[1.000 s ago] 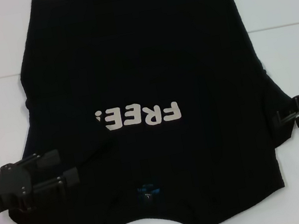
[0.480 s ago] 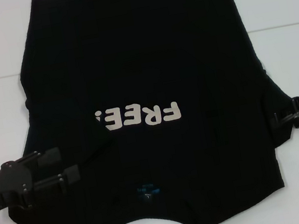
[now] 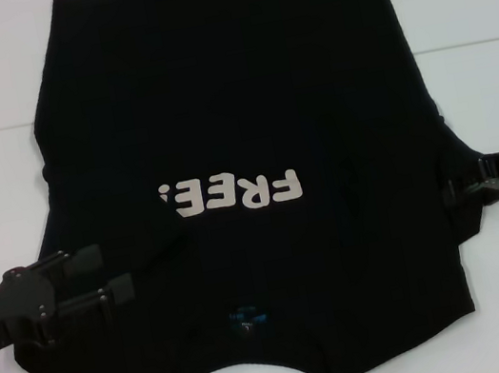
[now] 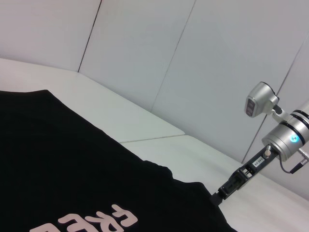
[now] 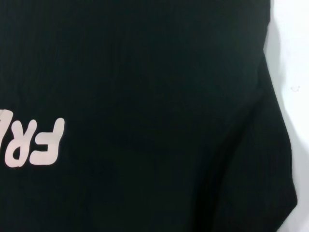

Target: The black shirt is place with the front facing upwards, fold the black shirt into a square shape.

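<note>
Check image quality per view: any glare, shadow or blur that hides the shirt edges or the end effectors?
Head view: even light, no glare; the black shirt has crisp edges on the white table, but the dark left end effector and right fingertips blend into it. Left wrist view: sharp, soft wall shading. Right wrist view: lettering slightly soft, faint shadow along the shirt edge.

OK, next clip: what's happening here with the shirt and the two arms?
A black shirt lies spread front-up on the white table, its "FREE!" lettering showing. The left gripper sits over the left sleeve area with its fingers apart. The right gripper is at the shirt's right sleeve edge; whether it has pinched the cloth cannot be told. No fold is visible in the body of the shirt.
</note>
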Motion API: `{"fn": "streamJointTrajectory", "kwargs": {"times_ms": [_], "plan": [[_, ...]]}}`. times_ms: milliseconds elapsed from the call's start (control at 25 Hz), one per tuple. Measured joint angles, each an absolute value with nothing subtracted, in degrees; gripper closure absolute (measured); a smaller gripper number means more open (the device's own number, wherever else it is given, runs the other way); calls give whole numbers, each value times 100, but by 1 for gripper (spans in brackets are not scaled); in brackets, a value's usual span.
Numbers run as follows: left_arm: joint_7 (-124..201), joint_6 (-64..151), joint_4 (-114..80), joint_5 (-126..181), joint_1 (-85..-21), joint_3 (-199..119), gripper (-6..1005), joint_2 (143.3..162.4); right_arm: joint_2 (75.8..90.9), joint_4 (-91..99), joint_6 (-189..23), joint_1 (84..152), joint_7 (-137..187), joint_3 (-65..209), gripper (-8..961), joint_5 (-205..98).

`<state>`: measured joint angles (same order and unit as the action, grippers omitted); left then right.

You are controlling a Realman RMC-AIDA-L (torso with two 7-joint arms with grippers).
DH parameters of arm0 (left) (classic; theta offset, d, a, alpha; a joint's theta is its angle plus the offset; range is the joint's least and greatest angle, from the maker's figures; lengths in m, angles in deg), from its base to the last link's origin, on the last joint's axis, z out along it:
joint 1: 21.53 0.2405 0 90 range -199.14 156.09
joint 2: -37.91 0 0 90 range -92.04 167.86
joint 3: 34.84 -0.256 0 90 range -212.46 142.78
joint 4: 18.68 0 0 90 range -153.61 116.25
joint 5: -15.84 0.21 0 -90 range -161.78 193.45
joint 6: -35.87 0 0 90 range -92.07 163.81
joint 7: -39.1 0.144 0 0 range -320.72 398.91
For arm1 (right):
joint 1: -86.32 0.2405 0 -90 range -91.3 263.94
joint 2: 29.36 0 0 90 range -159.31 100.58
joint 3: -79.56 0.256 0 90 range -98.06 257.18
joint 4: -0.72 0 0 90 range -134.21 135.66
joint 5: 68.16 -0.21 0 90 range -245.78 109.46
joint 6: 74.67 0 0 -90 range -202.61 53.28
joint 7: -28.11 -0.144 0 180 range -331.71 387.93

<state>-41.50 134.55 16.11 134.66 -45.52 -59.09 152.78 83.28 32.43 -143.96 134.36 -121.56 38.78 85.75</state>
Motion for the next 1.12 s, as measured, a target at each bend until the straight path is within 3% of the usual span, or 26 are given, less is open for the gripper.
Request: {"fn": "streamJointTrajectory", "kwargs": {"times_ms": [680, 880, 1000, 1120], "plan": [[-4150, 13447, 1603, 13466, -4552, -5909, 153, 15278, 8331, 3333, -14246, 13437, -12150, 3775, 313, 8601], [-4150, 13448, 1603, 13466, -4552, -5909, 153, 15278, 8331, 3333, -14174, 13434, -12198, 3624, 552, 8605], [-4150, 13448, 1603, 13466, -4552, -5910, 153, 15278, 8331, 3333, -14146, 13439, -12206, 3609, 767, 8607], [-4150, 13448, 1603, 13466, -4552, -5910, 153, 15278, 8331, 3333, -14128, 13441, -12208, 3607, 871, 8609]]}}
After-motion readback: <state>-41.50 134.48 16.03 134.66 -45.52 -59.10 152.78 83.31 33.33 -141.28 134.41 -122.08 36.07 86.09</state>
